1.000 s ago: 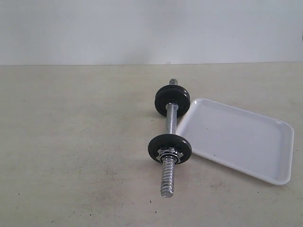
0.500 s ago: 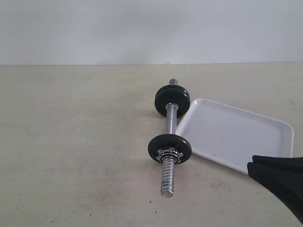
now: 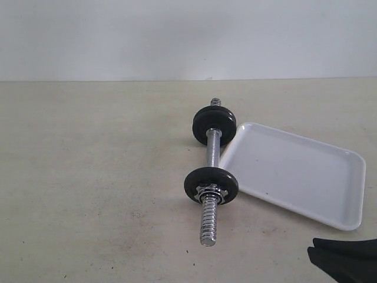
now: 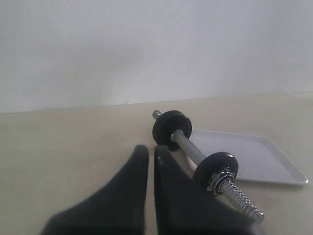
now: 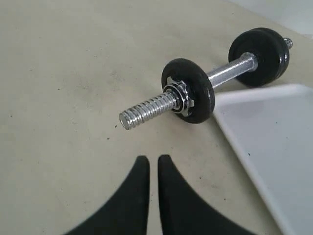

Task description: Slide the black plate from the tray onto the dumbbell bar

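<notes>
The dumbbell bar (image 3: 212, 150) lies on the table, pointing away from the exterior view. A black plate (image 3: 211, 177) sits on its near part behind a silver nut (image 3: 211, 192), and another black disc (image 3: 214, 121) sits at the far end. The white tray (image 3: 294, 174) lies just right of the bar with nothing on it. My right gripper (image 3: 311, 247) is shut and empty at the bottom right corner, short of the bar's threaded tip (image 5: 142, 111). My left gripper (image 4: 151, 149) is shut and empty, apart from the bar (image 4: 188, 147) and the tray (image 4: 264, 156).
A plain beige table (image 3: 88, 177) spreads to the left of the bar and in front of it. A white wall (image 3: 177, 35) closes the far side. The tray's near long rim (image 5: 239, 147) runs close beside the right gripper's path.
The right gripper came into the exterior view at the lower right, over the tray's near corner, then sank toward the bottom corner. Bar, plates and tray have not moved.
</notes>
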Action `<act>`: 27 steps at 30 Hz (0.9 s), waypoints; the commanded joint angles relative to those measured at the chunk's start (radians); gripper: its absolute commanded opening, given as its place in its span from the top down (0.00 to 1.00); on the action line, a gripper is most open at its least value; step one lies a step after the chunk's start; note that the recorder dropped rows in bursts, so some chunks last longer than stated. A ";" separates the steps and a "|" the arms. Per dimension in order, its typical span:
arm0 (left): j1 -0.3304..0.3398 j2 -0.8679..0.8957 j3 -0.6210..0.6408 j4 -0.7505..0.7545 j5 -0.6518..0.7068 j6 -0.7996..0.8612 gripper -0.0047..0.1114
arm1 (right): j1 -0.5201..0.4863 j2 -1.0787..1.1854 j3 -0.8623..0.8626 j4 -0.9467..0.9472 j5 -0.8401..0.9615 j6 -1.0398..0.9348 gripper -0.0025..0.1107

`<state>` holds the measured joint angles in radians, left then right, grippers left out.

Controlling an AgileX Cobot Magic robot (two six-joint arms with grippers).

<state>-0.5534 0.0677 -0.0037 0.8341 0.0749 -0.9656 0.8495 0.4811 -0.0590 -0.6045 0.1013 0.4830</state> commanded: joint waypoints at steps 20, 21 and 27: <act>-0.004 -0.008 0.004 0.019 -0.187 -0.131 0.92 | -0.003 0.000 0.013 0.059 -0.002 0.173 0.94; -0.004 -0.008 0.004 0.057 -0.187 -0.128 0.92 | -0.003 0.000 0.013 0.059 -0.002 0.173 0.94; -0.004 -0.008 0.004 0.206 -0.187 -0.124 0.92 | -0.003 0.000 0.013 0.059 -0.002 0.173 0.94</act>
<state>-0.5534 0.0677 -0.0037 0.9826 -0.0936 -1.0959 0.8495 0.4811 -0.0488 -0.5452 0.1063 0.6563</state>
